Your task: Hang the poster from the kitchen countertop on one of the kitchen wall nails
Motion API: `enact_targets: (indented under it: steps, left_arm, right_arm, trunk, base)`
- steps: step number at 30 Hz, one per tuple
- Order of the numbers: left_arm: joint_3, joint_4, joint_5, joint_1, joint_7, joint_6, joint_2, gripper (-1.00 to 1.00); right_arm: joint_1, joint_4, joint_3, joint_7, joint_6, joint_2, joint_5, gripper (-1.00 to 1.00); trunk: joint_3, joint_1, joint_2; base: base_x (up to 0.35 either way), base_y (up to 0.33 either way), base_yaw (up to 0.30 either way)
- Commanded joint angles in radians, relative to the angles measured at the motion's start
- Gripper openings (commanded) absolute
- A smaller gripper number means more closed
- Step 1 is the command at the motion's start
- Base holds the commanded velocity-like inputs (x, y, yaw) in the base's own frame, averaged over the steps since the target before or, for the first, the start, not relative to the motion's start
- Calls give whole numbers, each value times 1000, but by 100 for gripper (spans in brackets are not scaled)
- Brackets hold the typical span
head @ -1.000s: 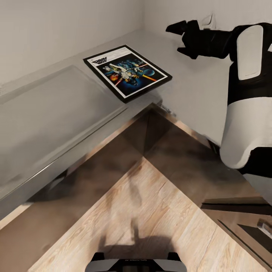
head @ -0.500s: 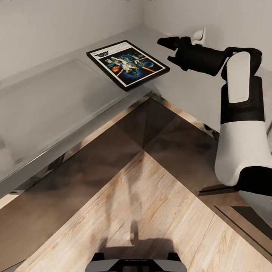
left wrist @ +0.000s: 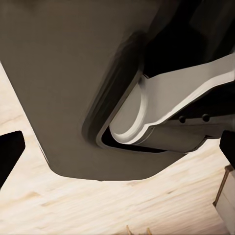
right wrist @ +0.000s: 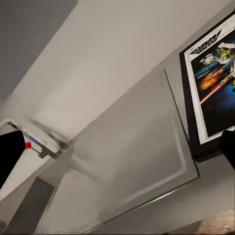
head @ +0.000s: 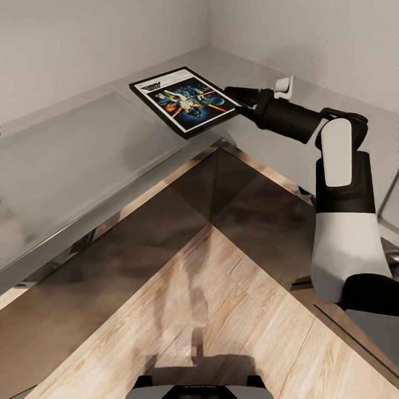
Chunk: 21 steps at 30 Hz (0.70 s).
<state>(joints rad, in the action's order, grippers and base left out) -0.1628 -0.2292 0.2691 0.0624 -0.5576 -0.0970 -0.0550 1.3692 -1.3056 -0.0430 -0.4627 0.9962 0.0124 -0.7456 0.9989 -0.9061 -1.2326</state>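
The poster (head: 188, 100) lay flat on the grey countertop (head: 83, 149), near the inner corner of its L, with the title strip toward the wall. My right gripper (head: 235, 95) reached out over the worktop to the poster's near edge, its fingers just beside or touching the frame; I could not tell how far the jaws stood apart. My left gripper's (left wrist: 117, 147) dark fingertips (left wrist: 9, 152) sat wide apart, holding nothing, above the wooden floor (left wrist: 122, 205).
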Motion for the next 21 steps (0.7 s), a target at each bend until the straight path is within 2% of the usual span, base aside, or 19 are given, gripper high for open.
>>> enact_targets:
  steps: [1, 16, 18, 19, 21]
  left_arm:
    - [-1, -1, 3, 1, -4, 0, 0, 100]
    - [-3, -5, 4, 1, -8, -3, -3, 100]
    - [-3, -6, 5, 1, -16, -4, -10, 100]
    - [-3, -6, 5, 1, -28, -4, -15, 100]
    - [-3, -7, 5, 1, -38, -4, -17, 100]
  right_arm:
    - [-15, -11, -2, -27, 4, 0, 8, 100]
    - [-111, -43, -1, -136, 4, 3, 8, 100]
    - [-136, -56, -1, -168, 4, 3, 8, 100]
    - [-173, -67, -1, -206, 4, 3, 8, 100]
    - [-201, -72, -1, -227, 4, 3, 8, 100]
  trunk:
    - [-1, 0, 0]
    - [-26, 0, 0]
    - [-30, 0, 0]
    - [-31, 0, 0]
    - [-35, 0, 0]
  base:
    - [0, 0, 0]
    - [0, 0, 0]
    - [0, 0, 0]
    - [0, 0, 0]
    - [0, 0, 0]
